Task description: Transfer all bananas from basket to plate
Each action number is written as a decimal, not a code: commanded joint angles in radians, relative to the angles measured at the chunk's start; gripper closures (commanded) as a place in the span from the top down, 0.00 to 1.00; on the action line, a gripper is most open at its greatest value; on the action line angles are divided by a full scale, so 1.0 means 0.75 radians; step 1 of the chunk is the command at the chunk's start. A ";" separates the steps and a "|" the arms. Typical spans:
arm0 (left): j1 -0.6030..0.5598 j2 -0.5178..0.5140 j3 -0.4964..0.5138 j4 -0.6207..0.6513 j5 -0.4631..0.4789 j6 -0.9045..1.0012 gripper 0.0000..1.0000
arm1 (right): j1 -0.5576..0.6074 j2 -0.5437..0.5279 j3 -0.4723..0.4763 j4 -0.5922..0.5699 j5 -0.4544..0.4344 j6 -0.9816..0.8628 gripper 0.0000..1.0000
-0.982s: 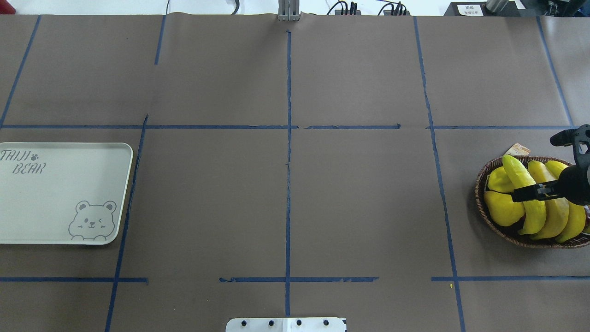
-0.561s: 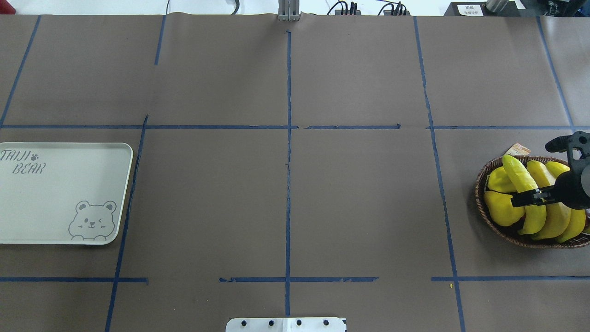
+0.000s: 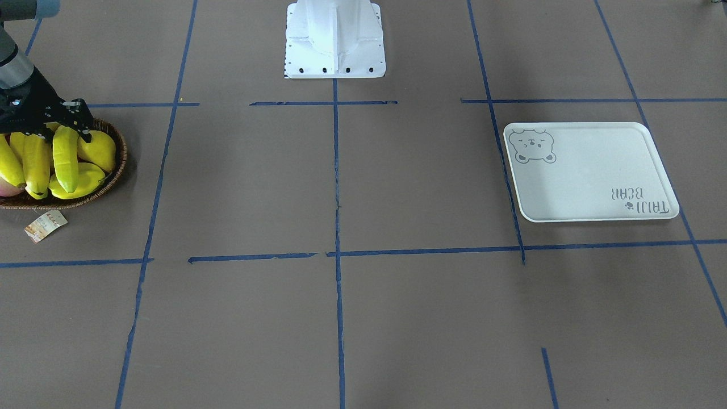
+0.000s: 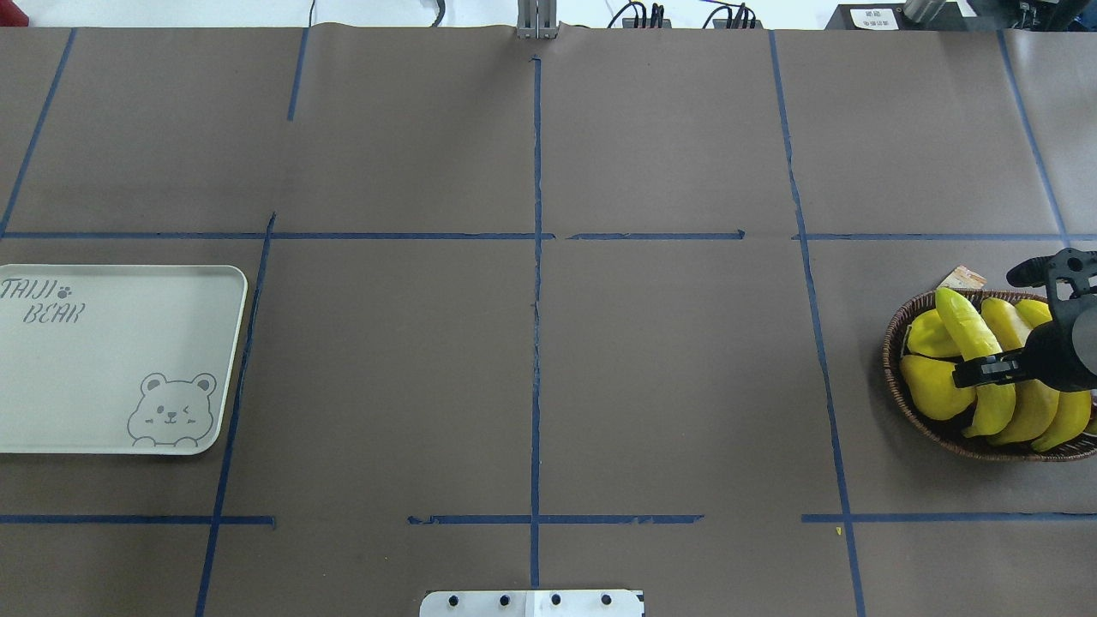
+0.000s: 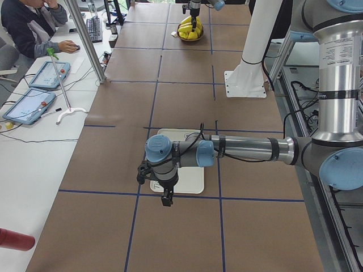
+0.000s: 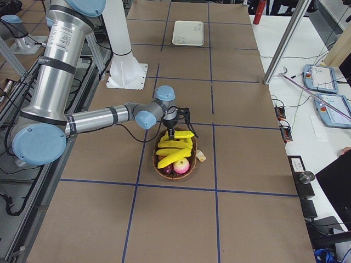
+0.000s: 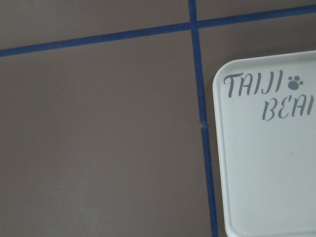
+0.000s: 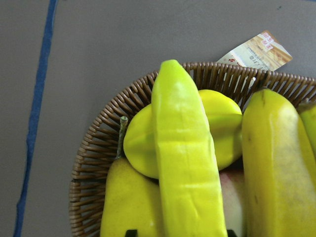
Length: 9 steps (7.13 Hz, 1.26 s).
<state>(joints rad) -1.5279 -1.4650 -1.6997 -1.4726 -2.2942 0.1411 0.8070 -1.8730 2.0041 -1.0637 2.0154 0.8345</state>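
Base point(image 4: 531, 602) is sitting at the table's point(image 4: 668, 368) near edge, centre. Further out, at the robot's left end, the plate point(image 4: 103, 377) is lying flat on the brown paper with its bear drawing toward the robot. The left gripper point(image 5: 166, 198) is hanging above the plate's outer end, pointing down, and its wrist camera is looking at the lettered corner. Cannot tell whether its jaws are apart or together. At the right end, well apart from the plate, the basket point(image 4: 891, 347) is holding all the bananas point(image 4: 1033, 411), which are lying side by side. Two other yellow fruits point(image 4: 930, 390) and a pink fruit point(image 6: 181, 166) are sharing the basket with them. The right gripper point(image 4: 986, 370) is reaching down into the basket, jaws parted and straddling the top banana point(image 4: 960, 321). That banana, green-tinged, is resting across the two yellow fruits. In the right wrist view one fingertip is showing on each side of it, with a gap on one side, so it is not clamped. A label point(image 4: 962, 278) is lying on the table just beyond the basket's far rim. Across the table, an operator point(image 5: 28, 22) is sitting at a desk.
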 commanded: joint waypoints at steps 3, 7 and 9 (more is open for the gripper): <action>0.002 0.000 0.000 0.000 -0.001 0.000 0.99 | 0.002 0.004 0.007 0.003 0.012 0.000 0.11; 0.002 -0.002 -0.018 0.000 0.001 0.000 0.99 | 0.214 0.033 0.164 0.003 0.304 0.002 0.08; 0.079 -0.020 -0.031 0.000 0.011 -0.014 0.99 | 0.215 0.155 0.146 0.003 0.323 0.024 0.09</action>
<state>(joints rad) -1.5014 -1.4697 -1.7161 -1.4728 -2.2910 0.1379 0.9583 -1.8146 2.1192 -1.0612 2.2394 0.8457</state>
